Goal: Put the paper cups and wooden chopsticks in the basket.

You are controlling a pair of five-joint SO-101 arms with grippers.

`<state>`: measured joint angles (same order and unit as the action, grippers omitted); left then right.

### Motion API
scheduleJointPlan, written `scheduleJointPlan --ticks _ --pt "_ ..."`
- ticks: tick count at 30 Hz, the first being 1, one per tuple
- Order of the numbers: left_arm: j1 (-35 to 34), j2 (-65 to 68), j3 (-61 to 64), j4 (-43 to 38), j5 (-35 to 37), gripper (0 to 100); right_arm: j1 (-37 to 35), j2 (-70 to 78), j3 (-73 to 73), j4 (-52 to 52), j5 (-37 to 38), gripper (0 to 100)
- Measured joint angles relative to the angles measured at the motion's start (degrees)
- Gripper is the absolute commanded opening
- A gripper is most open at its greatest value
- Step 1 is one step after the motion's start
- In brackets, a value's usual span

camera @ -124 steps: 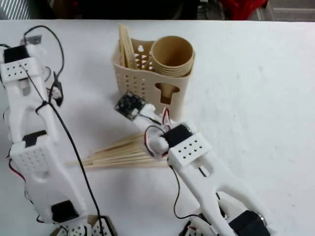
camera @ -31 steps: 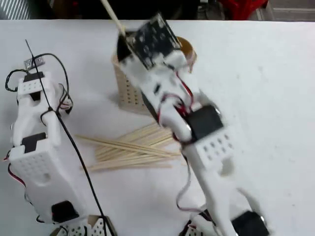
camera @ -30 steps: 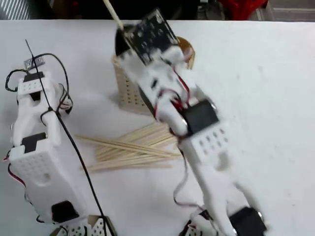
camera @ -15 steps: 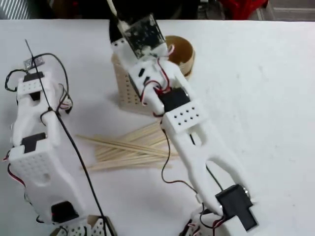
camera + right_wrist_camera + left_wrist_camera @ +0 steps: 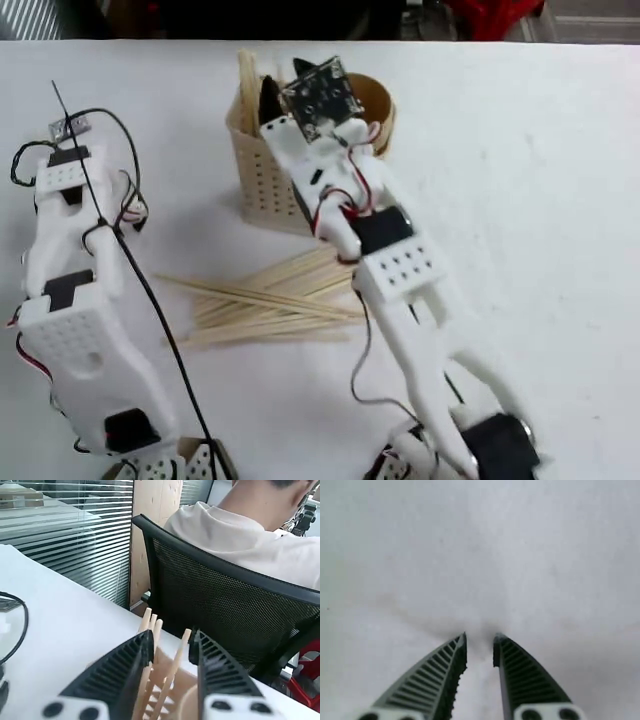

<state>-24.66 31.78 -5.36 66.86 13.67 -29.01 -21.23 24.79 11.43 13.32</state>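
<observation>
A cream slotted basket (image 5: pixel 262 185) stands at the table's back middle. It holds a stack of brown paper cups (image 5: pixel 374 104) and a bundle of upright wooden chopsticks (image 5: pixel 248 82). More chopsticks (image 5: pixel 265 300) lie fanned out on the table in front of it. My right gripper (image 5: pixel 272 100) hangs over the basket's chopstick side. In the right wrist view this gripper (image 5: pixel 171 642) is open, with one chopstick (image 5: pixel 176 666) standing loose between its fingers and others (image 5: pixel 150 622) beside it. My left gripper (image 5: pixel 480 640) points down at bare table, its fingers slightly apart with nothing between them.
My left arm (image 5: pixel 70 300) rests folded along the table's left side, with black cables (image 5: pixel 150 300) trailing beside it. A black mesh chair (image 5: pixel 225 600) with a seated person stands beyond the table's far edge. White table stretches to the right of the basket.
My right arm rose from the pile with a chopstick, swung over the basket and lowered it in. The stick that poked high above the basket now stands among the others.
</observation>
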Motion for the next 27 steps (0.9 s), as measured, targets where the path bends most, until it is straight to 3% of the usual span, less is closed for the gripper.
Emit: scheduleJointPlan --ticks 7,12,14,20,27 --pt "0.0 0.0 0.0 0.0 0.0 11 -3.16 -15.3 0.18 23.56 -0.26 3.3" --pt "0.0 0.0 0.0 0.0 0.0 11 -7.65 -22.51 2.9 44.22 -0.09 11.2" --pt "0.0 0.0 0.0 0.0 0.0 11 -10.2 -21.71 5.36 49.14 3.16 13.8" --pt "0.0 0.0 0.0 0.0 0.0 11 -13.71 -10.11 12.75 48.79 14.07 14.4" --pt "0.0 0.0 0.0 0.0 0.0 11 -14.86 9.49 14.33 36.75 18.2 14.2"
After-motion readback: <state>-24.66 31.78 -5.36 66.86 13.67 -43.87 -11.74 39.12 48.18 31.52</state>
